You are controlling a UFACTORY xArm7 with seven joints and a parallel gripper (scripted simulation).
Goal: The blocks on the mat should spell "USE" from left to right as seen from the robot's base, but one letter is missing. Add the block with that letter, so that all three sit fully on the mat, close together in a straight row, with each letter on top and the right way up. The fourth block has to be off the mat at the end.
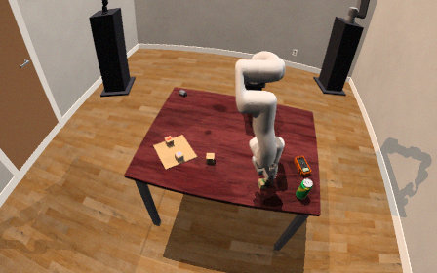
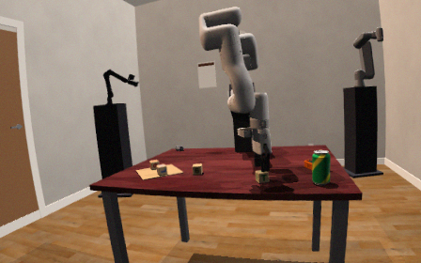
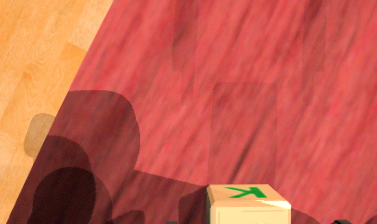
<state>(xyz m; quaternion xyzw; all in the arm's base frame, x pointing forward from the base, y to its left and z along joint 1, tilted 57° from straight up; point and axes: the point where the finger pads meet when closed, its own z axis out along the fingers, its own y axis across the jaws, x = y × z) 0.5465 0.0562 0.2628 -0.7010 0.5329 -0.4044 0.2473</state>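
Note:
A tan mat [image 1: 174,151] lies at the table's left front and carries two blocks, one with a red letter [image 1: 170,140] and one with a purple letter [image 1: 178,156]. A third block [image 1: 211,158] stands on the table just right of the mat. A fourth block [image 1: 262,182] sits near the front edge, and the wrist view shows a green letter on one side of it [image 3: 248,202]. My gripper [image 1: 267,175] is open and empty, directly over this block, with its fingertips just above it [image 2: 264,165]. The letters on the other blocks are too small to read.
A green soda can [image 1: 304,189] stands upright to the right of the gripper, near the front right corner. An orange device [image 1: 302,165] lies behind the can. A small grey object [image 1: 183,93] sits at the far left corner. The table's front edge is close to the green-letter block.

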